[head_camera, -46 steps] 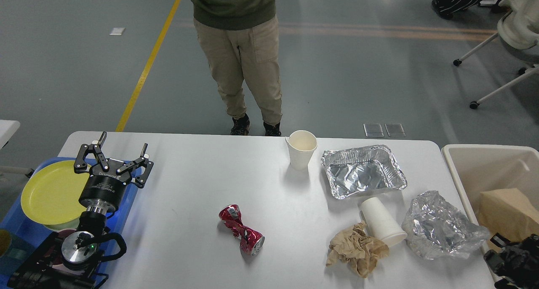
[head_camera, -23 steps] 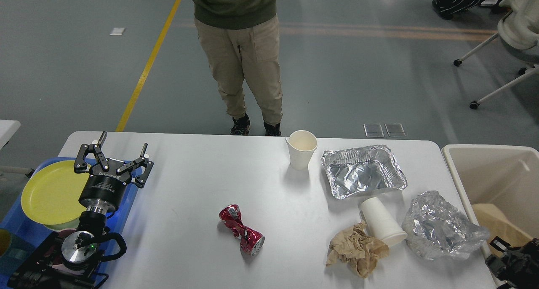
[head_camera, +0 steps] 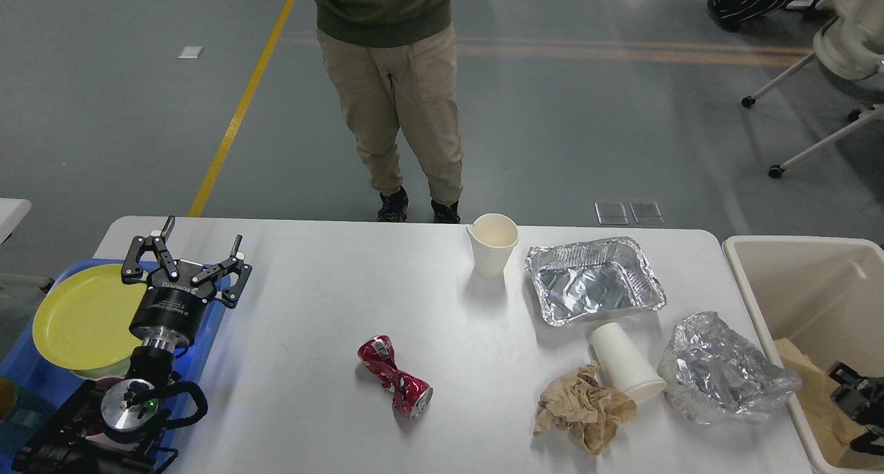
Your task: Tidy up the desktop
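The left gripper [head_camera: 185, 256] stood with its fingers spread wide and nothing between them, poised above the near-left edge of the desktop [head_camera: 331, 301], just beside the yellow plate [head_camera: 79, 315] in the blue tray [head_camera: 27, 384]. The right gripper [head_camera: 860, 405] showed only as a dark shape low inside the bin [head_camera: 794, 280], over brown paper there; whether its fingers were apart or together I could not tell.

The desktop filled the middle of the view, flat and rigid, and carried the litter. A crushed can [head_camera: 395, 376] lay near the front centre: light, stiff, creased, probably best pinched across its narrow waist. An upright cup [head_camera: 493, 244] stood at the far edge, thin-walled and easily squashed, so a gentle grip at the rim seemed right. A foil tray [head_camera: 594, 279] sat to its right, flimsy and slippery; its rolled lip looked the surest hold. A tipped cup [head_camera: 625, 367] touched a brown paper wad [head_camera: 583, 408], soft and compressible. Crumpled foil [head_camera: 725, 377] lay nearest the bin, light and springy
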